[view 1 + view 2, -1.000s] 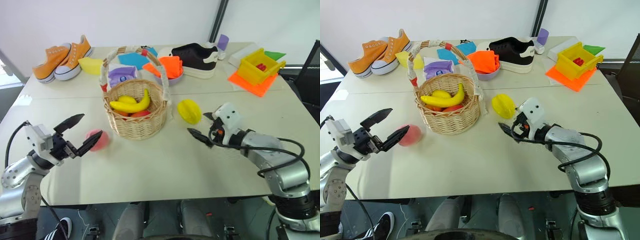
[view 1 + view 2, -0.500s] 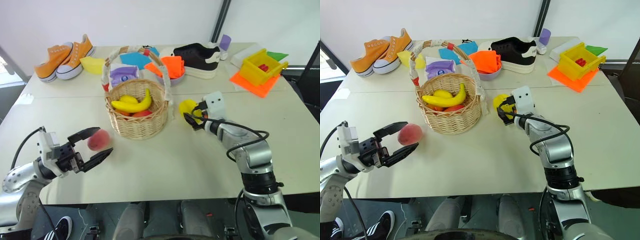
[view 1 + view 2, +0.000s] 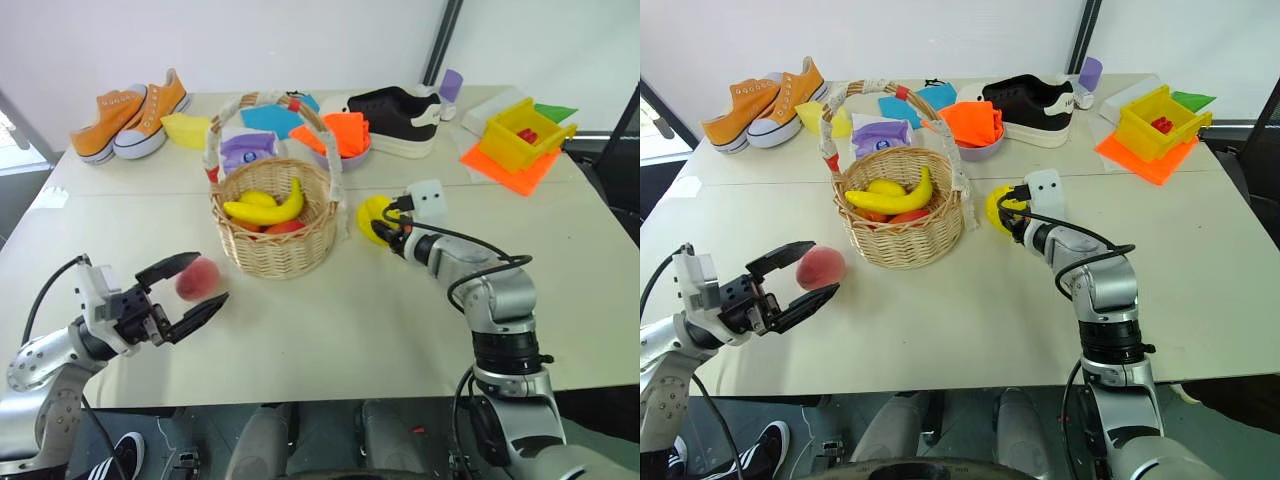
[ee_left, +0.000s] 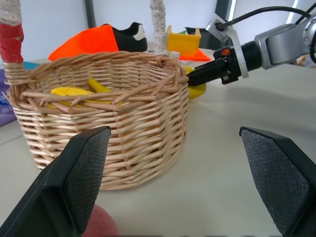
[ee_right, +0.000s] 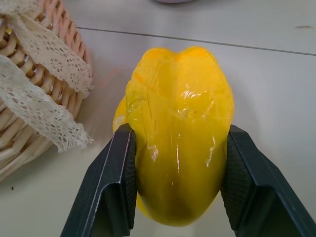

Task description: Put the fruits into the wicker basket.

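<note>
Since a second ago, I'm clamping right gripper [image 5: 177, 182] on the ridged yellow fruit [image 5: 178, 128] at the wicker basket's [image 3: 275, 235] 3 o'clock; it's light, stiff, slick—gripping mid-flanks. Left gripper [image 3: 197, 287] is gaping short of the peach [image 3: 199, 279].

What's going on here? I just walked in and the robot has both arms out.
It is putting toy fruit into the wicker basket, which already holds a banana. The right gripper has its fingers pressed against both sides of the ridged yellow fruit, which sits on the table right of the basket. The left gripper is open in front of the peach, which lies on the table left of the basket.
</note>
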Available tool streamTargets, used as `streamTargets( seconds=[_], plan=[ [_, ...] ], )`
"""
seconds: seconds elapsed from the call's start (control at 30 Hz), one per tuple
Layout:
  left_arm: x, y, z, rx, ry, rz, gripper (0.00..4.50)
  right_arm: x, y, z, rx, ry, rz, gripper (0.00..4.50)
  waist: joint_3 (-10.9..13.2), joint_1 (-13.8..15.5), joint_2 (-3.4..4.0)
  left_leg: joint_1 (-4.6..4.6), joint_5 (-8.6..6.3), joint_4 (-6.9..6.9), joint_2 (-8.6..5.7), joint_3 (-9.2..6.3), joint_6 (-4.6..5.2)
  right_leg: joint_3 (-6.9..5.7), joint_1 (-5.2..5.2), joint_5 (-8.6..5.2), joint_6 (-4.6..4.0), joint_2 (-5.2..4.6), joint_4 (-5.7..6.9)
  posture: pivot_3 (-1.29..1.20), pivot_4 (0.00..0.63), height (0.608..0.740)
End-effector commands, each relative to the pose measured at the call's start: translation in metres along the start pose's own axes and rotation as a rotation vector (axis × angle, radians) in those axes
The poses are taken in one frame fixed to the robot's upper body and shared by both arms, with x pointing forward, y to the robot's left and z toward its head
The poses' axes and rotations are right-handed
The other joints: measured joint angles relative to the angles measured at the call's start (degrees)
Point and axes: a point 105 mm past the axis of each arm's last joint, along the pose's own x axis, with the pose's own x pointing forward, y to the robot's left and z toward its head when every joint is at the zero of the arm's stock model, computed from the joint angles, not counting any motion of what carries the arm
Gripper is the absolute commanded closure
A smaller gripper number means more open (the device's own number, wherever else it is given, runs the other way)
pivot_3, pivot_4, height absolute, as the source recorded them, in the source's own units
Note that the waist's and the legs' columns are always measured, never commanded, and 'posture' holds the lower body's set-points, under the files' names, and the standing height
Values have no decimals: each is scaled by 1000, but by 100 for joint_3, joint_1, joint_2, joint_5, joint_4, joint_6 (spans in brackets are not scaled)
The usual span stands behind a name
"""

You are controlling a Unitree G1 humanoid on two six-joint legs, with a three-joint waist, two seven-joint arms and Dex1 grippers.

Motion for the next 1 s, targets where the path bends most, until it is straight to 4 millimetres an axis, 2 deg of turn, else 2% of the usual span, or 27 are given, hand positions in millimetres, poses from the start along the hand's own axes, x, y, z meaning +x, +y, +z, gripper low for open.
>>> streamTargets(
  seconds=[0.03,0.17,0.23,0.3,0.47,0.67,0.77,0.9,0.93,1.0],
  plan=[
    [-4,3,7,35,-13,19,0,-31,-5,21,-69,-74,79,2857,1,17,1,-1,0,0,0,0,0,-1,0,0,0,0,-1,0,150,740],
    [-10,14,7,26,-34,79,0,-77,8,22,-172,-48,334,2857,2,19,3,-5,-1,-1,0,-2,2,-6,9,-1,0,-3,-16,0,150,740],
    [-16,26,7,5,-59,137,0,-98,25,27,-198,-48,489,2857,5,-29,8,-2,-1,0,3,-1,3,-5,11,-1,0,-2,-17,0,150,740],
    [-22,33,2,-2,-52,166,0,-106,45,38,-229,-74,591,2857,5,-65,8,2,-1,0,13,1,3,-4,13,-1,0,4,-17,0,150,740],
    [-23,37,-1,10,-42,167,0,-89,83,72,-231,-217,664,2857,4,-129,4,1,-1,0,23,1,3,-9,9,-1,-1,6,-17,0,150,740],
    [-22,46,5,46,-69,230,0,-57,144,101,-246,-330,752,2857,4,-135,5,-4,-2,-1,17,1,1,-7,-7,2,-3,1,-31,0,150,740],
    [-20,45,5,47,-70,238,0,-36,153,109,-203,-375,701,2857,3,-132,3,-3,-3,-3,13,0,0,-9,-13,4,-1,2,-30,0,150,740],
    [-17,42,5,53,-71,244,0,-20,162,119,-158,-438,660,2857,3,-142,3,-2,-3,-3,5,0,-1,-6,-14,13,13,-1,-23,0,150,740],
    [-17,40,5,51,-72,244,0,-16,162,118,-149,-437,651,1810,3,-143,3,-2,-3,-3,4,0,-2,-5,-17,14,14,-1,-15,0,150,740],
    [-16,38,5,51,-72,244,0,-12,163,112,-179,-425,649,955,3,-146,2,-2,-3,-4,4,0,-2,-6,-22,15,16,-1,-9,0,150,740]
  ],
)
